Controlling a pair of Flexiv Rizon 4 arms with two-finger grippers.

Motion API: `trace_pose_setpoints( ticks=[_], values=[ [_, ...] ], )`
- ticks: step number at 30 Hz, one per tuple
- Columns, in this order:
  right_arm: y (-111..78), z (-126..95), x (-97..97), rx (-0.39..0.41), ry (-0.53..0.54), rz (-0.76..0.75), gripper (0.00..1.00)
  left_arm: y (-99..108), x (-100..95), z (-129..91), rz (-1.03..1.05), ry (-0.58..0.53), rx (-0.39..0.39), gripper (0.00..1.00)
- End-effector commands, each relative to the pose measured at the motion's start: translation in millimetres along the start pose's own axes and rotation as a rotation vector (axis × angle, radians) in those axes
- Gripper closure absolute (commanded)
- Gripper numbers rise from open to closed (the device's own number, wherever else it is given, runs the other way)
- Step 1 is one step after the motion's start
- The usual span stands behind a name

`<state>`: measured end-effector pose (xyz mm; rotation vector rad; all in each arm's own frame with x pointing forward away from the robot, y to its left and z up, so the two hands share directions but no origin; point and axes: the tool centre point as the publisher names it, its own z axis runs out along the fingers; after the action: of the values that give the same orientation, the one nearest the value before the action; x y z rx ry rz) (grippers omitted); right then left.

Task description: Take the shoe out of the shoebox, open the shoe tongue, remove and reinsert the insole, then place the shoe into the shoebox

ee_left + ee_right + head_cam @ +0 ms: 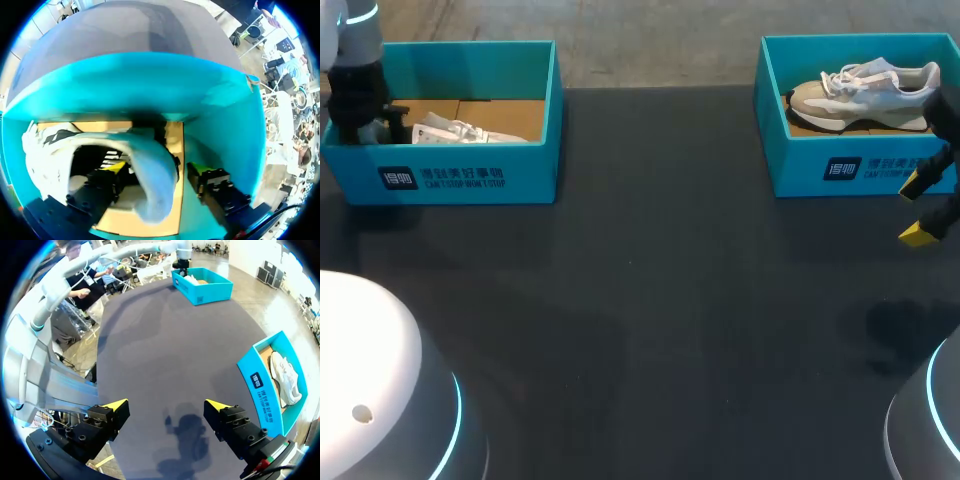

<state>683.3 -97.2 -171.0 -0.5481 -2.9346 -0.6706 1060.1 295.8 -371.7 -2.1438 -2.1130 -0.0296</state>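
Hanging inside the left shoebox (pixel 470 180) in the head view, the left arm (pixel 355 95) stands beside a white shoe (pixel 465 131); the right claw (pixel 916 211), tips apart, hovers before the right shoebox (pixel 860 170) and its beige shoe (pixel 865 95). Left wrist: the left claw (pixel 157 169) stands apart, astride the white shoe's heel. Right wrist: fingers spread above the counter (pixel 165 340).

A dark grey matte table (pixel 650 320) spreads wide under soft, even light.
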Motion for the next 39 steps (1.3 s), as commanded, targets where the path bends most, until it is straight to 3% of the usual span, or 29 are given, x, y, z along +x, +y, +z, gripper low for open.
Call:
trace_pose_setpoints(
  ticks=[1,8,19,30,39],
  values=[
    [1.0,1,-1.6,0.004,0.002,0.002,0.0,-7,2.6,-17,-0.011,-0.008,-0.029,0.0],
    [1.0,1,-1.6,0.004,0.002,0.002,0.0,1,-2.2,-47,-0.053,-0.042,-0.08,0.0],
    [1.0,1,-1.6,0.004,0.002,0.002,0.0,17,12.1,-108,-0.157,-0.062,-0.119,0.0],
    [1.0,1,-1.6,0.004,0.002,0.002,0.0,11,8.4,-155,-0.201,-0.059,-0.143,0.0],
    [1.0,1,-1.6,0.004,0.002,0.002,0.0,1,6.8,-178,-0.311,-0.096,-0.149,0.0]
  ],
)
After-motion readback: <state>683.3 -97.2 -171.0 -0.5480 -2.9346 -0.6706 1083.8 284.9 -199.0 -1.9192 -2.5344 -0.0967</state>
